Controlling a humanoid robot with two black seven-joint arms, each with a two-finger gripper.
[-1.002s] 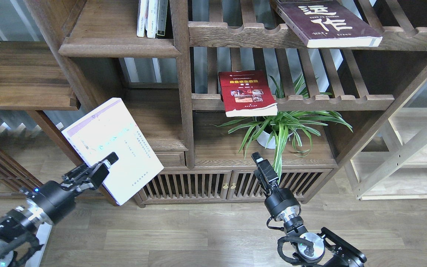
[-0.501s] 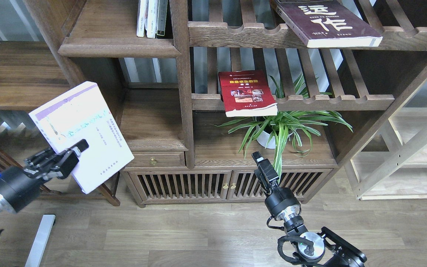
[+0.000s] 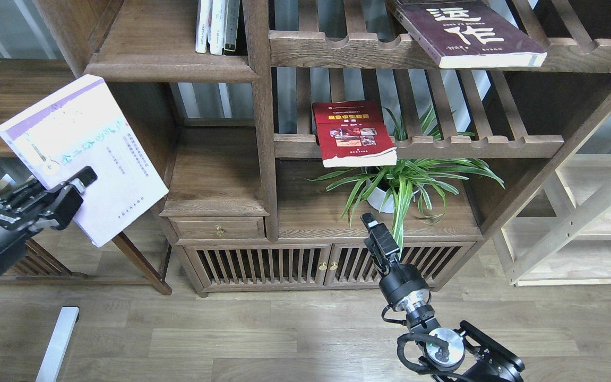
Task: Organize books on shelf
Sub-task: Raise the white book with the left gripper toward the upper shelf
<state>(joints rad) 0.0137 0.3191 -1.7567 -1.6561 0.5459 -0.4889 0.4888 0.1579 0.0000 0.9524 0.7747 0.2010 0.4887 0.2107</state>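
The left end effector (image 3: pixel 74 188) was clamped on the pale paperback (image 3: pixel 79 154) near its lower edge, the book fanning up-right of it w/ the shelf (image 3: pixel 170 66) above-right; thin, probably light but floppy, so grip near the spine.

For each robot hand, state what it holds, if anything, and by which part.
The left hand grips the pale lavender-white book at its lower-left edge. The right hand holds nothing; whether it is open cannot be told.
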